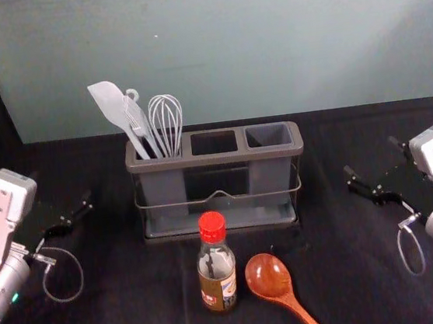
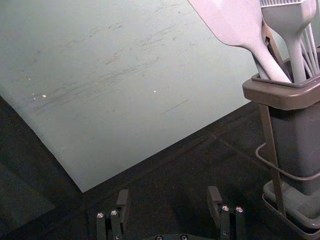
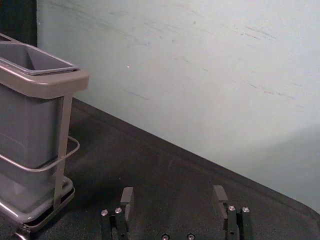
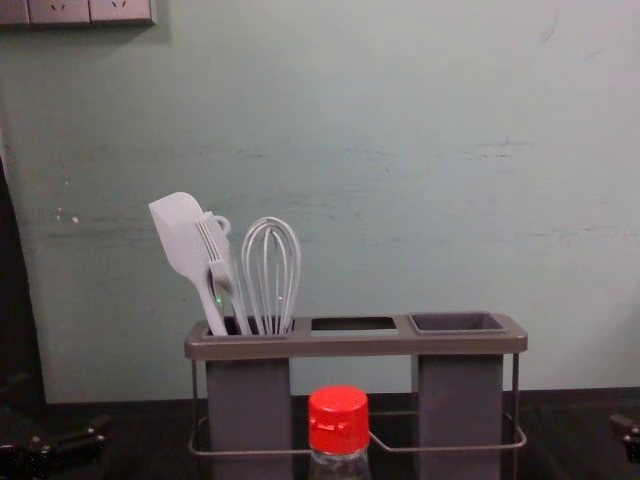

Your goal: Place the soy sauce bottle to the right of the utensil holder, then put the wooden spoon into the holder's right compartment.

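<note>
Wooden spoon [image 1: 270, 279] comes first in the head view, its handle running off the near edge and its bowl just beside the soy sauce bottle [image 1: 217, 267], which stands upright in front of the utensil holder [image 1: 216, 160]. That bottle should be stiff and fairly weighty low down, its smooth wall apt to slip, perhaps breakable if it is glass; a level, moderate squeeze around the body, below the red cap [image 1: 212, 226], seems safest. The spoon looks light and rigid, with a polished handle that may roll between pads; taking it partway along the handle would leave an end free for the right compartment [image 1: 268, 135]. Left gripper [image 1: 61, 187] and right gripper [image 1: 371, 156] hang at either side, well apart from both. By the left wrist view, the left fingers are spread with nothing between them, near the holder's end with the pale spatula [image 2: 236, 25]. By the right wrist view, the right fingers are likewise parted and unladen, near the end where the bottle must go. In the chest view the bottle's cap rises before the holder's middle, a poor grip, since pinching there could let the heavier base swing.
</note>
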